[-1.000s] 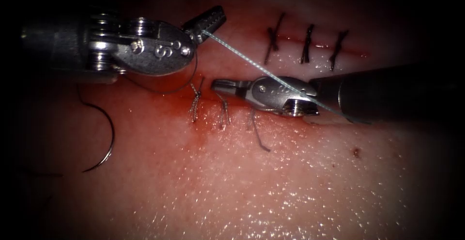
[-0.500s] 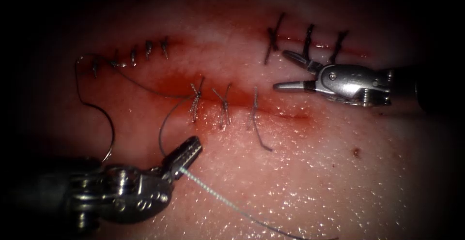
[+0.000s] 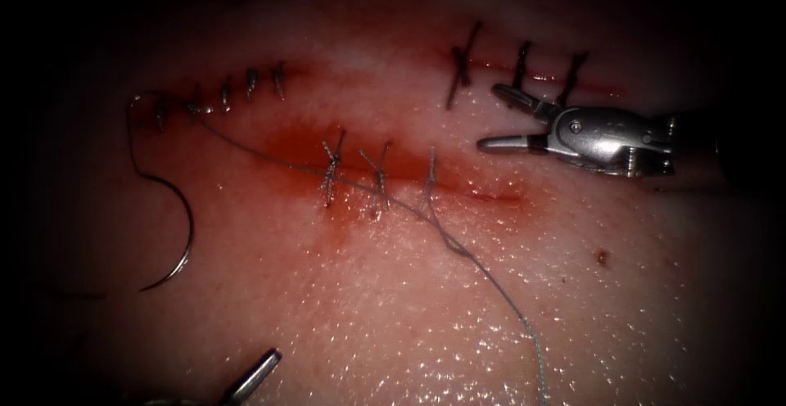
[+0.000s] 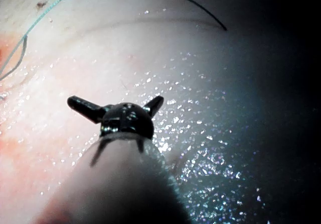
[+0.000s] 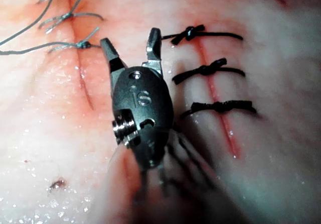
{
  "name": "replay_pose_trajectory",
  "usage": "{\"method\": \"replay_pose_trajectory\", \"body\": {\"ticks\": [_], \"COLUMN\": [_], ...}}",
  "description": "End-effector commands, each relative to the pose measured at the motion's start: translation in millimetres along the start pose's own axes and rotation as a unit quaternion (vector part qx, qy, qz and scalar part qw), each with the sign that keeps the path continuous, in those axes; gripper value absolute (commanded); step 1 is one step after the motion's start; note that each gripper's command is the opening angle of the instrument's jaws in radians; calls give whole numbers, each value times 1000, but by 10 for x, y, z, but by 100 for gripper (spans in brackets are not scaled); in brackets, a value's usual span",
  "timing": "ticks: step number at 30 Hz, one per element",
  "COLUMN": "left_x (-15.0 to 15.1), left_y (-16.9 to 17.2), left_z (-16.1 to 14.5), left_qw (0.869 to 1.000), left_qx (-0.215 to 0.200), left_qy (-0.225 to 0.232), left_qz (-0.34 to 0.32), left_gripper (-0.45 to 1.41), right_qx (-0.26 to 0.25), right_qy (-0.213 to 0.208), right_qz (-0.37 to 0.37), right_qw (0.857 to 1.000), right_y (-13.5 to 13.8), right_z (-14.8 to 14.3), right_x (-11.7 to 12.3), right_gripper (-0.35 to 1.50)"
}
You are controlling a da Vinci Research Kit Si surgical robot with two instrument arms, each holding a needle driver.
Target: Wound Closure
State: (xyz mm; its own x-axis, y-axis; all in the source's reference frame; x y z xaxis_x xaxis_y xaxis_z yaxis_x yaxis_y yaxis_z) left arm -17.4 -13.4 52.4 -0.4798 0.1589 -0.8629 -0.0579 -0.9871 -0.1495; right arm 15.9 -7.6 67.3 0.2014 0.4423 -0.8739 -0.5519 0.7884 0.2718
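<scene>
My right tool (image 3: 491, 117) hovers to the right of the middle cut (image 3: 483, 196), open and holding nothing; its spread jaws also show in the right wrist view (image 5: 130, 38). Of my left tool, one fingertip (image 3: 255, 371) shows at the bottom edge. In the left wrist view its jaws (image 4: 115, 100) are splayed wide over bare tissue, holding nothing. The curved needle (image 3: 182, 234) lies loose on the tissue left of the cut, not in it. Its thread (image 3: 491, 279) runs from the needle's tail across the stitches and trails off to the lower right.
Three pale stitches (image 3: 378, 173) close the middle cut, with red fluid (image 3: 286, 140) around them. Three dark stitches (image 3: 520, 74) cross a second cut at the upper right, just above the right tool. Several small stitches (image 3: 237, 91) sit at the upper left.
The left tool moved from the upper left down to the bottom edge, opened and let go of the thread, which now lies slack. The right tool drew back to the right and opened.
</scene>
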Motion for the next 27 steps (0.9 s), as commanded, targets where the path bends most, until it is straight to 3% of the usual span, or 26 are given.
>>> {"method": "replay_pose_trajectory", "body": {"ticks": [1, 3, 6, 8, 10, 12, 15, 17, 21, 22, 24, 27], "left_x": [-14, -24, -29, -24, -11, 10, 23, 35, 42, 45, 45, 39], "left_y": [9, 7, -6, -28, -50, -73, -96, -134, -168, -183, -203, -215], "left_z": [-12, -35, -54, -63, -50, -12, 17, 52, 77, 86, 100, 123], "left_qw": [1000, 999, 999, 999, 999, 998, 997, 995, 992, 990, 988, 985], "left_qx": [-9, -12, -14, 7, 40, 62, 76, 99, 126, 138, 149, 158], "left_qy": [-11, -41, -45, -15, 7, -7, -15, -18, -15, -10, -18, -37], "left_qz": [5, 9, -12, -27, -34, -13, -9, -4, -13, -16, 27, 61], "left_gripper": [131, 131, 121, 89, 81, 66, 56, 37, 34, 21, 9, 6], "right_qx": [5, 6, 8, 8, 10, 12, 12, 12, 13, 15, 17, 18], "right_qy": [1, 1, 1, 1, -1, 5, 7, 10, 7, 6, 3, 4], "right_qz": [1, 1, 1, 2, 5, 14, 20, 17, 13, 11, 8, 8], "right_qw": [1000, 1000, 1000, 1000, 1000, 1000, 1000, 1000, 1000, 1000, 1000, 1000], "right_y": [-6, -5, -5, -3, 0, 1, -1, -4, -8, -10, -12, -13], "right_z": [5, 5, 5, 5, 3, -5, -6, -2, 2, 4, 7, 7], "right_x": [-6, -5, -5, -3, 3, 18, 23, 19, 11, 7, 3, 3], "right_gripper": [140, 140, 140, 138, 136, 136, 135, 135, 135, 135, 135, 135]}}
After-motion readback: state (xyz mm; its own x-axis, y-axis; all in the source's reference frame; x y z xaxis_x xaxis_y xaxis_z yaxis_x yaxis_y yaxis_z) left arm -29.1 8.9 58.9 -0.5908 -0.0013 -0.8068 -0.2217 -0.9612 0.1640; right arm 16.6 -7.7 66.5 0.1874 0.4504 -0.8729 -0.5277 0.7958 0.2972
